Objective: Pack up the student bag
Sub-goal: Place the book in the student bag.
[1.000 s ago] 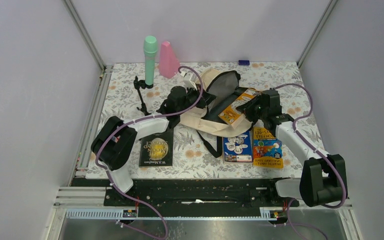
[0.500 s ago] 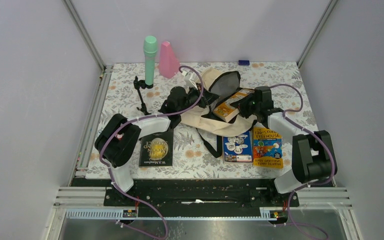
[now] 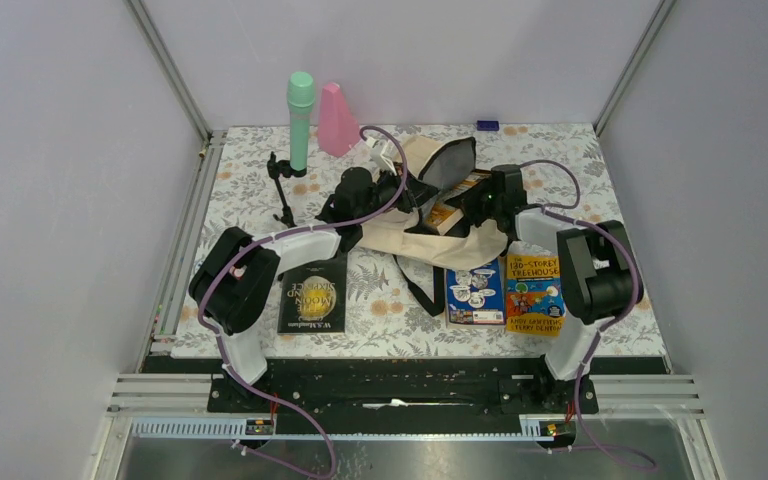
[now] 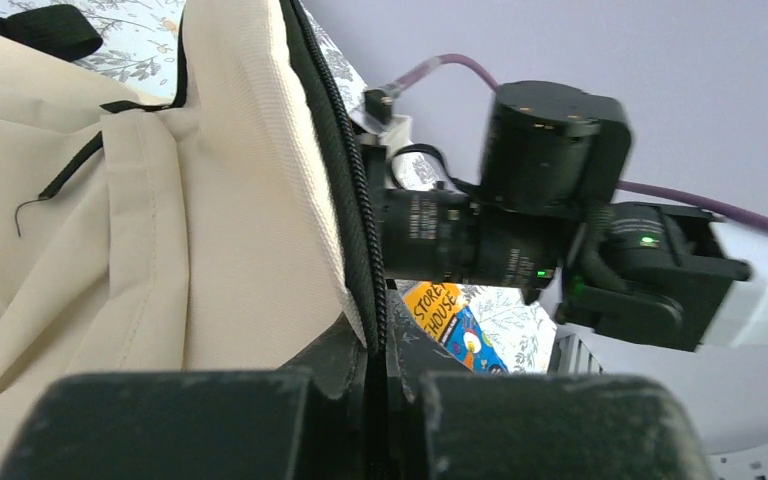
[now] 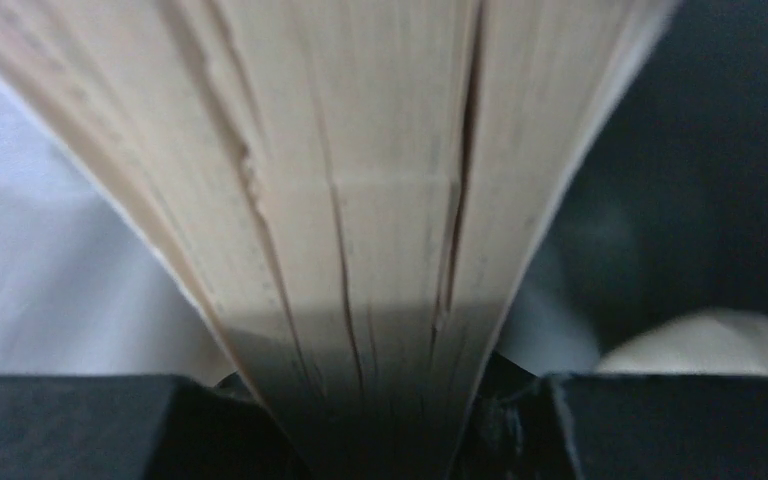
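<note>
The cream student bag (image 3: 422, 238) lies at the table's middle back with its grey-lined mouth (image 3: 450, 165) held open. My left gripper (image 3: 407, 192) is shut on the bag's black zipper rim (image 4: 360, 215) and holds the flap up. My right gripper (image 3: 470, 200) is shut on an orange-covered book (image 3: 450, 207), whose page edges (image 5: 360, 200) fill the right wrist view. The book is tilted and partly inside the bag's mouth.
A black book (image 3: 313, 295) lies at the front left. Two colourful books (image 3: 476, 293) (image 3: 534, 293) lie at the front right. A green bottle (image 3: 300, 120), a pink bottle (image 3: 337, 118) and a small black stand (image 3: 282, 190) are at the back left.
My right arm has swung left and pushed the orange book farther into the bag's mouth. My left gripper has kept its hold on the rim and lifted the flap slightly.
</note>
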You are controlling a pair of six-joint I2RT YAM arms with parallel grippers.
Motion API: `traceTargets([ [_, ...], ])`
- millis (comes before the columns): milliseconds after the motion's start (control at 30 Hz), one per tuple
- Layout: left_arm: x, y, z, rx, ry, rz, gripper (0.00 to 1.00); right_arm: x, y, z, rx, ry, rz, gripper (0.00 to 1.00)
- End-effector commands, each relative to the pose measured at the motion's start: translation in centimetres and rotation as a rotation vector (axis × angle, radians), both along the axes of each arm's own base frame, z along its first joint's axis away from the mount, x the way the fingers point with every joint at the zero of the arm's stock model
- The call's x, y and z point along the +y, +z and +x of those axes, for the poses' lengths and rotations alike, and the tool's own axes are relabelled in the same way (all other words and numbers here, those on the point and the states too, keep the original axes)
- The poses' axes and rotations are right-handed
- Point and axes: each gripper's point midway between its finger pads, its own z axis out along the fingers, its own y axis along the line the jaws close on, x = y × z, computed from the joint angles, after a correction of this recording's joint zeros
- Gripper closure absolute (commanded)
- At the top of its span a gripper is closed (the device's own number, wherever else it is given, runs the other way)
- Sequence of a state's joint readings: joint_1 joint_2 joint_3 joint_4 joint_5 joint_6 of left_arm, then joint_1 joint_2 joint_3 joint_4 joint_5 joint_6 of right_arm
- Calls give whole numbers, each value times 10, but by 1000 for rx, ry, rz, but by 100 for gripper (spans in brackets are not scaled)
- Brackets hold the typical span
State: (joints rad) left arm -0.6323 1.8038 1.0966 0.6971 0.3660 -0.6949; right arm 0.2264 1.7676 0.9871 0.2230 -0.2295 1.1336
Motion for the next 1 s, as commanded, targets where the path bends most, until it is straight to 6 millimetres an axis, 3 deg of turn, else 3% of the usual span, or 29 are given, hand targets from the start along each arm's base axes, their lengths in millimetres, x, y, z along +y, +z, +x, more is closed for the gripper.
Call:
traceTargets([
  [0, -8, 58, -5, -99, -70, -128, 100, 26, 30, 29, -142, 108, 5, 100],
  [167, -13, 60, -6, -83, -96, -154, 100, 32, 4, 36, -92, 131, -24, 100],
  [400, -12, 52, -1, -74, -68, -146, 100, 44, -1, 45, -152, 147, -53, 97],
  [467, -10, 49, 0, -73, -57, -134, 100, 41, -6, 44, -145, 142, -88, 88],
  [633, -5, 37, 5, -55, -19, -79, 100, 32, -7, 37, -165, 150, -152, 51],
  [733, 1, 33, 11, -35, 13, -68, 100, 25, -4, 30, -174, 152, -193, 39],
  [967, 13, 16, 24, 39, 71, -42, 100, 13, 11, 16, -221, 174, -273, 26],
])
